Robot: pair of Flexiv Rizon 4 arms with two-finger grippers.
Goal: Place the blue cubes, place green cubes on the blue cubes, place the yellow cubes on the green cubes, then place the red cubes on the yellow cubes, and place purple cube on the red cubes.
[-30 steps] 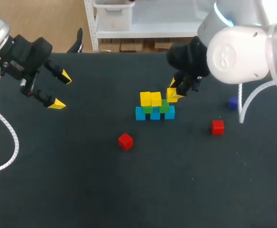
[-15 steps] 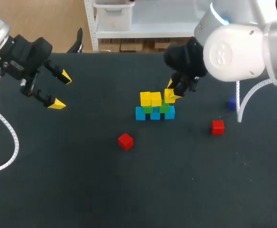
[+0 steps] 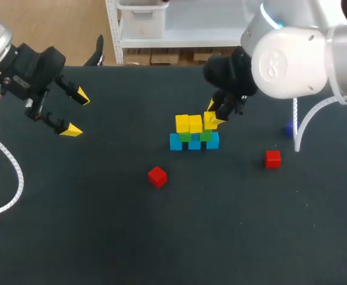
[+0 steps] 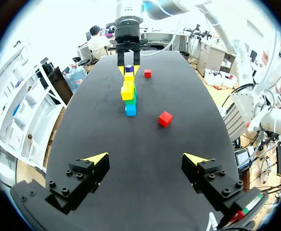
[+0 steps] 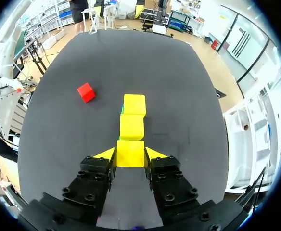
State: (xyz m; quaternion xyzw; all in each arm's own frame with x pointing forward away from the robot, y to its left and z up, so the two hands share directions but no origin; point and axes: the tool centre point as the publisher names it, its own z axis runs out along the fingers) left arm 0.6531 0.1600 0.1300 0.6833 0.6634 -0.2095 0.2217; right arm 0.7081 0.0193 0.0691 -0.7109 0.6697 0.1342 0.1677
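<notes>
Right pincer point(image 5: 130, 155) clenched on yellow cube point(image 5: 130, 150), at right end of stack point(image 3: 194, 133) mid bench point(image 3: 132, 237), green cubes point(image 3: 185, 137) mostly hidden, left pincer point(image 4: 146, 158) released near left edge, purple cube point(image 3: 290, 127) half-hidden by cable point(image 3: 296, 143).

The stack of cubes point(image 3: 193, 135) stands in the middle of the bench point(image 3: 161, 237). The right gripper point(image 3: 214, 114) hangs over its right end, fingers closed on a yellow cube point(image 3: 210, 120), so that end is blocked from above; the left end is free. One red cube point(image 3: 157, 176) lies in front of the stack, apart. A second red cube point(image 3: 273, 158) and a purple cube point(image 3: 289, 128) lie at the right, near a white cable point(image 3: 297, 142). Between the left gripper point(image 3: 73, 113) and the stack the bench is open.
</notes>
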